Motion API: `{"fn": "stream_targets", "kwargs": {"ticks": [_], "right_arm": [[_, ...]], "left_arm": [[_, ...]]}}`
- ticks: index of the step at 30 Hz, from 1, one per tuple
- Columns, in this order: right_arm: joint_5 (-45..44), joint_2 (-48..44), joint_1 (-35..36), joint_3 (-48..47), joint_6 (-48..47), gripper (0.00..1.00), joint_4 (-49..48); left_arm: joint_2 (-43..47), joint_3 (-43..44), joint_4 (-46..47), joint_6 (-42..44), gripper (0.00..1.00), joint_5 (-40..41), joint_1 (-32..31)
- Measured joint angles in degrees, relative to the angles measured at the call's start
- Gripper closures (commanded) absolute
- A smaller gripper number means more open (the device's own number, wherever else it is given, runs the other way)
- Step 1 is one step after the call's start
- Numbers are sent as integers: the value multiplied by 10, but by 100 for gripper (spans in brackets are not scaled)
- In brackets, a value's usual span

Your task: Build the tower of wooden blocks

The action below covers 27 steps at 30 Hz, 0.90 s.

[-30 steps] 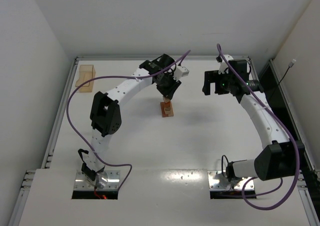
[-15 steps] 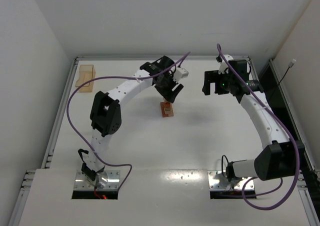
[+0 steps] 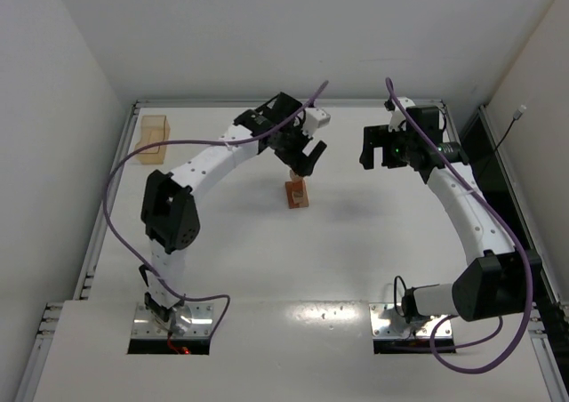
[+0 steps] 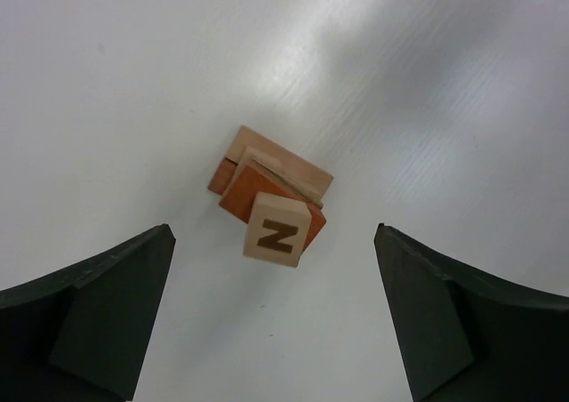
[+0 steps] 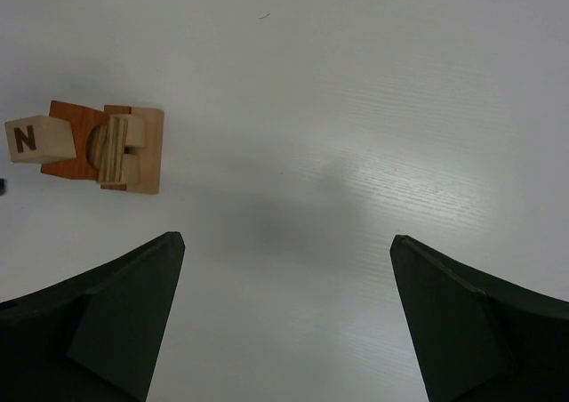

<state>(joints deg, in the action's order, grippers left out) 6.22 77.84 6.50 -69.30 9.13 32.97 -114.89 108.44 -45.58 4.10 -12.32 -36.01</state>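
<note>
The wood block tower (image 3: pixel 295 192) stands near the middle of the table. A tan bar lies at its base, a reddish-brown arch piece (image 4: pixel 256 195) sits above it, and a tan cube printed with N (image 4: pixel 277 231) is on top. My left gripper (image 3: pixel 307 159) hangs open just above and behind the tower, touching nothing. In the right wrist view the tower (image 5: pixel 98 148) shows at the far left. My right gripper (image 3: pixel 380 148) hovers open over bare table, well to the tower's right.
A translucent amber box (image 3: pixel 152 135) stands at the table's far left corner. White walls close in the left and back sides, and a raised rail (image 3: pixel 284 103) runs along the far edge.
My left gripper opened, let go of the N cube on top of the tower and lifted up and back. The right arm has not moved.
</note>
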Motion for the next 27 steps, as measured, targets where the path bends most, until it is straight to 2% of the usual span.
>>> {"fn": "stream_targets", "kwargs": {"ticks": [4,10,15,21,23,27], "right_arm": [[0,0,0,0,0,0,0],[0,-5,0,0,-5,0,0],[-5,-16,1,0,-46,0,1],[-23,-19,0,38,-124,0,16],[-27,-24,0,64,-139,0,20],[-32,-57,0,113,-156,0,29]], "left_arm": [[78,0,29,-19,0,36,0],[194,-21,65,-43,0,91,12],[287,-195,85,-62,0,107,78],[301,-448,109,-79,0,102,195],[304,-487,105,-82,0,99,228],[330,-494,120,-91,0,96,253]]}}
